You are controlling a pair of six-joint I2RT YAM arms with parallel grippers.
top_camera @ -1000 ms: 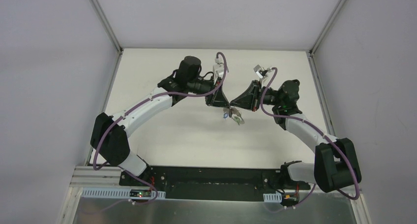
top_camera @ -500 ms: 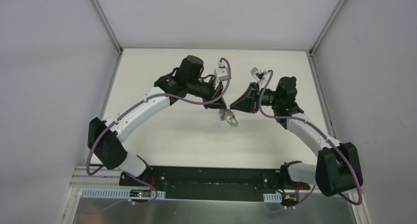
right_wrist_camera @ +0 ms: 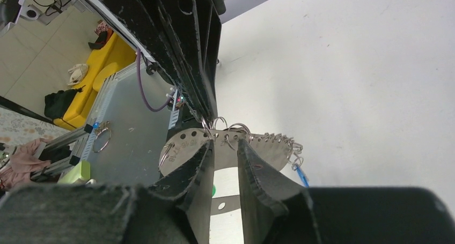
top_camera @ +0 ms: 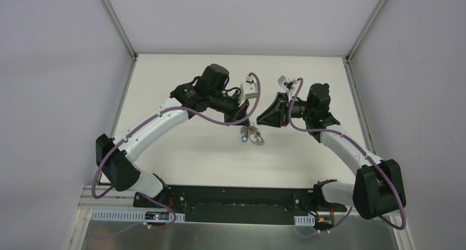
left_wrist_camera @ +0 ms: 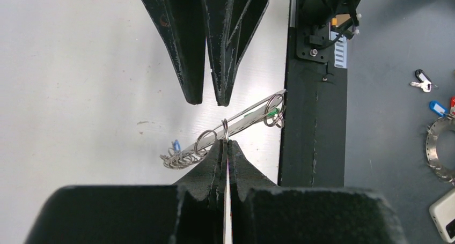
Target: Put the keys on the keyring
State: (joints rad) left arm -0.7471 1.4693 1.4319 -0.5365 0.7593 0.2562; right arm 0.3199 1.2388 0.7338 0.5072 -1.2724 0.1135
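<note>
Left wrist view: the left gripper [left_wrist_camera: 226,143] is pinched on one ring of the keyring [left_wrist_camera: 244,118], holding it clear of the table [left_wrist_camera: 80,67], likely so the right gripper [left_wrist_camera: 209,100], jaws slightly apart and just short of it, can work another ring.

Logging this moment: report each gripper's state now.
Left gripper: shut on the keyring.
Right gripper: open, holding nothing.

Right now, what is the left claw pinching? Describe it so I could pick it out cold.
Over the white table, find where the left arm and right arm meet tip to tip. Pinched in the left claw is the keyring: a flat silvery disc with small split rings threaded along its rim, the only shiny metal there.
</note>
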